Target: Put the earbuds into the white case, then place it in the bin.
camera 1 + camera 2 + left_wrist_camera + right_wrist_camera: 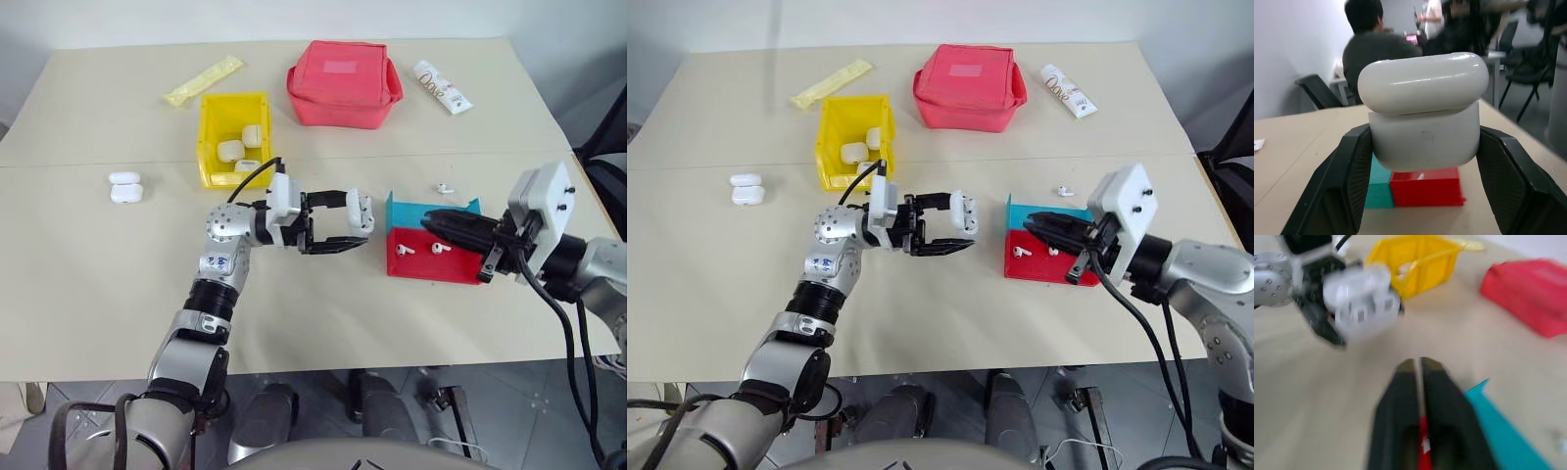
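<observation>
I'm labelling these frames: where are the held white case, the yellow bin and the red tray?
white case (1425,137), left wrist view, front face of its body.
yellow bin (208,147), left eye view, left wall.
red tray (431,266), left eye view, front wall.

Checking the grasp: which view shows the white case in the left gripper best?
Left wrist view: the white case sits close up between the two black fingers, lid ajar. Both eye views show it small at the left gripper. The right wrist view shows it blurred.

White case (359,211), yellow bin (233,137), red pouch (343,83)
</observation>
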`<state>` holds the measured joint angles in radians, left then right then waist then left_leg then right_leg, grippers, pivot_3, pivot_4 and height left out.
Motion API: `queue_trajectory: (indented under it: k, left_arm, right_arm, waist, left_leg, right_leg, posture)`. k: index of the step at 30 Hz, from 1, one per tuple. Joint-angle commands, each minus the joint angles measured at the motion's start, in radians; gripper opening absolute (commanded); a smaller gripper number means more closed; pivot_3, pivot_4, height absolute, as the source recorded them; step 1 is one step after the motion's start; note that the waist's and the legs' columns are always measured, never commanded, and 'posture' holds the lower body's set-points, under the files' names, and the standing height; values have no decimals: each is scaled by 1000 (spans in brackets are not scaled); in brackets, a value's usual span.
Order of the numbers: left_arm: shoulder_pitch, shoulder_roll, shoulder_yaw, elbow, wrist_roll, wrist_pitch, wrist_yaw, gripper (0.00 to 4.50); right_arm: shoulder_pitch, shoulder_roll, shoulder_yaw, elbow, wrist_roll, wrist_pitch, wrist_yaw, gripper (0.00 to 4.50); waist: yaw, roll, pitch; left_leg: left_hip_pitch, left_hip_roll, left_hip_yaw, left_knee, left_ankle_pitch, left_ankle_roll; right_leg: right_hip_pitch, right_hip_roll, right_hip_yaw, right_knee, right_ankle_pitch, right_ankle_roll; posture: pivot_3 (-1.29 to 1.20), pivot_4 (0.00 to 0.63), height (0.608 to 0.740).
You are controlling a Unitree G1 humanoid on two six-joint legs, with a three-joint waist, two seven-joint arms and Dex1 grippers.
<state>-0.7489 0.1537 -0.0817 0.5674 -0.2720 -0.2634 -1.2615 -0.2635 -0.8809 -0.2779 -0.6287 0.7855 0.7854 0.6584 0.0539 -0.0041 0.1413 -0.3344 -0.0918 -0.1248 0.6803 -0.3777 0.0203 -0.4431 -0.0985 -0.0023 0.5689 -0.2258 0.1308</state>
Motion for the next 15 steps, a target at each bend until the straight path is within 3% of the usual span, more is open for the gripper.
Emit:
queue_trajectory:
  k: [1, 5, 10, 15]
  left_arm:
    - [-35, 20, -38, -14, 70, 18, 60, 2817]
    - [-49, 38, -73, -19, 107, 8, 64, 2817]
    - [-68, 46, -103, -23, 147, 41, 91, 2817]
    - [-78, 48, -117, -37, 154, 62, 96, 2817]
  right_arm:
    - [-103, -42, 31, -60, 41, 79, -49, 49]
    - [-274, -56, 191, -52, 3, 176, -70, 49]
    - [-438, 34, 380, -26, -35, 221, -71, 49]
    - [-479, 85, 475, 26, -112, 213, -55, 49]
  waist:
    - [0, 0, 0]
    - [0, 0, 0]
    - [1, 0, 0]
    - [2, 0, 0]
  left_leg:
    - [0, 0, 0, 0, 0, 0]
    - [-1, 0, 0, 0, 0, 0]
    - [-1, 0, -1, 0, 0, 0]
    - [-2, -1, -1, 0, 0, 0]
  right_leg:
    - [0, 0, 0, 0, 0, 0]
    - [0, 0, 0, -1, 0, 0]
    - [0, 0, -1, -1, 1, -1]
    - [-1, 0, -2, -1, 1, 0]
  posture:
    - [0, 150, 740]
    - [0, 150, 740]
    - [0, 150, 740]
    - [0, 150, 740]
